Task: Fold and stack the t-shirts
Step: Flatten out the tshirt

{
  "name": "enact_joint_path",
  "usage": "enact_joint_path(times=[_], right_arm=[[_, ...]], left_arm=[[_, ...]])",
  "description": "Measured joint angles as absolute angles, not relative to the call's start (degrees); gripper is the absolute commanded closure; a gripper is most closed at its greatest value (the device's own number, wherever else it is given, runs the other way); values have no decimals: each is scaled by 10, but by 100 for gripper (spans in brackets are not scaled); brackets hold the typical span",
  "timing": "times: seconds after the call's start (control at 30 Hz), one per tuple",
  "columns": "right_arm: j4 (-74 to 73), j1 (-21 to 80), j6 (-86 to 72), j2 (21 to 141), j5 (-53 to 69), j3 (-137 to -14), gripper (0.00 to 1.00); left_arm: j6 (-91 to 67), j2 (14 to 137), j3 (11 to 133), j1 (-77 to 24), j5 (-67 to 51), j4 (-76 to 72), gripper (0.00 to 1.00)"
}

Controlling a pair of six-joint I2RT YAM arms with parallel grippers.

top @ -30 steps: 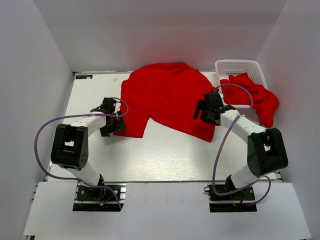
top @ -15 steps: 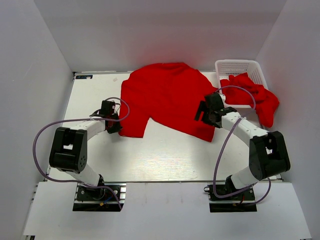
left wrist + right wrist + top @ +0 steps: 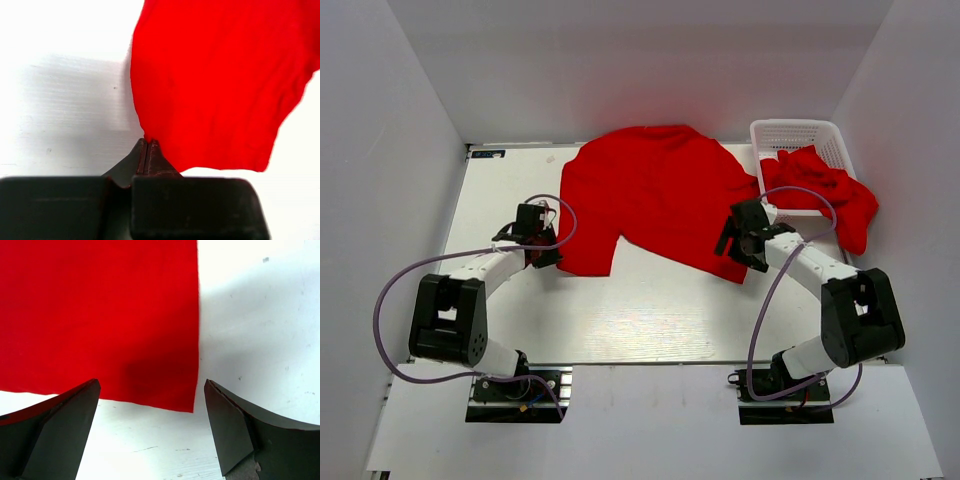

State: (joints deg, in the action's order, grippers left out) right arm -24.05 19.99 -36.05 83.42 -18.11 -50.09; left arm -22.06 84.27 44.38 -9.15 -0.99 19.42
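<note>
T-shirt (image 3: pixel 650 195) laid unfolded on bench (image 3: pixel 620 315); edge pinched by left end effector (image 3: pixel 147 145), right end effector (image 3: pixel 151 383) spread (more t-shirts (image 3: pixel 830 195) heaped at basket (image 3: pixel 795 125)).

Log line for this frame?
left fingers: shut on spread shirt edge | right fingers: open above its corner | spare shirt: draped over basket

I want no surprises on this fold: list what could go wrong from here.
1. The left gripper pinches only the very edge of the spread t-shirt; it may slip out on lifting.
2. The right gripper is open over the hem corner, so a lift now would likely be one-sided and bunch the cloth.
</note>
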Motion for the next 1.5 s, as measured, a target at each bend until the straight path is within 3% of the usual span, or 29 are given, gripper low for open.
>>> enact_joint_path(times=[0.37,0.5,0.6,0.7,0.8,0.83,0.87,1.17,1.5], right_arm=[[-224,199,-380,884,-180,-487,12],[-216,199,-389,893,-179,-477,21],[-212,199,-393,894,-182,-475,34],[-208,198,-399,893,-190,-470,55],[-201,197,-406,888,-194,-462,77],[-198,197,-407,885,-194,-459,92],[-196,196,-407,884,-193,-457,100],[-194,197,-368,864,-178,-457,100],[-149,199,-279,712,-179,-562,100]], left_arm=[[-215,827,442,-91,-11,196,100],[-214,827,441,-91,-14,194,100],[-214,828,439,-91,-19,195,100],[-214,828,439,-91,-24,192,100],[-214,828,436,-91,-26,192,100],[-214,828,436,-91,-26,193,100],[-214,828,436,-91,-28,192,100],[-212,825,456,-91,-55,197,100],[-204,697,624,-91,-14,189,100]])
